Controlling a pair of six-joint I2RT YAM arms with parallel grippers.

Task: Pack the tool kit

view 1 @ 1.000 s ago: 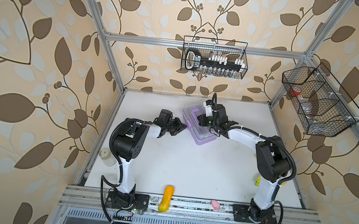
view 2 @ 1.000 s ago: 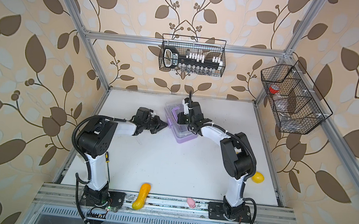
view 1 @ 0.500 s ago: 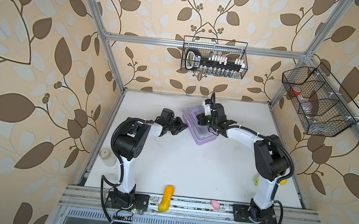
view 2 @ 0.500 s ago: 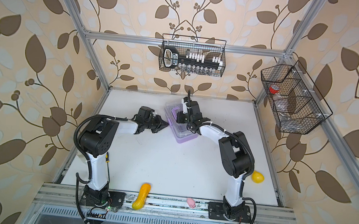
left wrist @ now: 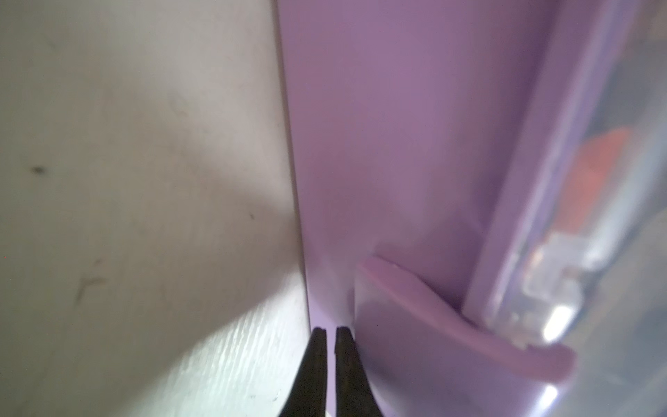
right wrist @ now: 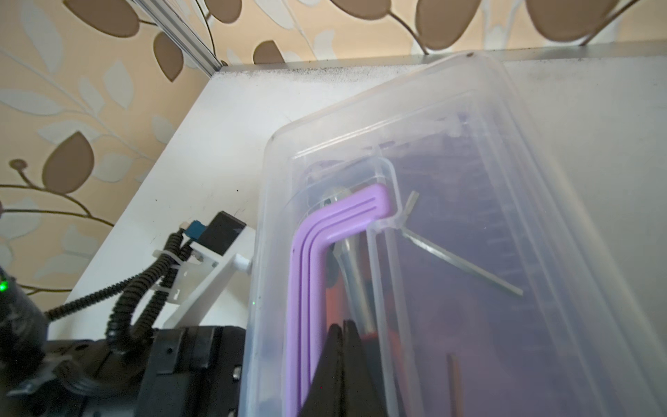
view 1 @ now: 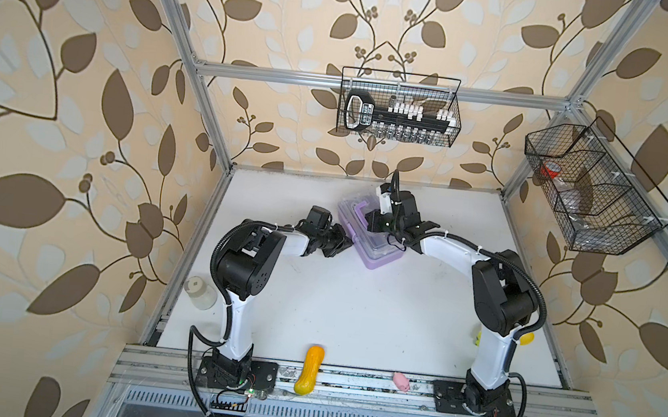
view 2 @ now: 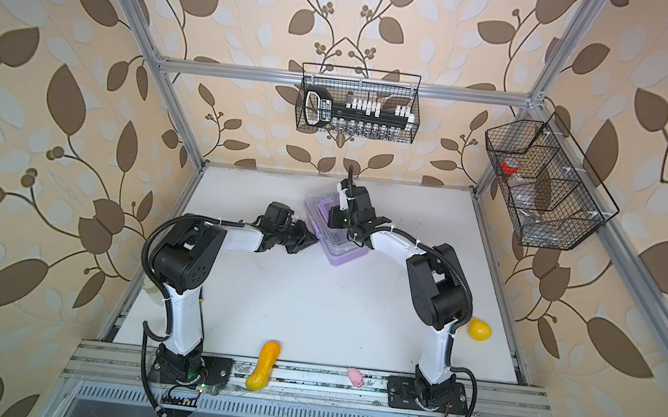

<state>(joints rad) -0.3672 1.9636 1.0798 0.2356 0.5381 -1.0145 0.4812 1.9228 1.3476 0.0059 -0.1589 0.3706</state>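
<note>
Lilac tool kit [view 1: 377, 259]: we set left gripper [left wrist: 331, 333] and right gripper [right wrist: 342, 326], both closed and empty, against it. Uneven pressing, we judge, could skid it, leaving the latch [left wrist: 451, 325] unseated.

Small rect. lilac plastic tool kit [view 1: 377, 259]: walls smooth, semi-gloss, soft highlights. Its clear plastic lid [right wrist: 469, 144]: glossy, a bit cloudy, see-through. Purple plastic handle [right wrist: 310, 260]: satin, w/ long grooves. White tabletop [view 1: 355, 312]: matt, fine grain close up, few scuffs. Black wire basket [view 1: 401, 74] above back edge: thin dark-coated metal. Silver frame bar [view 1: 274, 75]: dull aluminium. Yellow oblong toy [view 1: 310, 368] at front edge: smooth, slight sheen.
</note>
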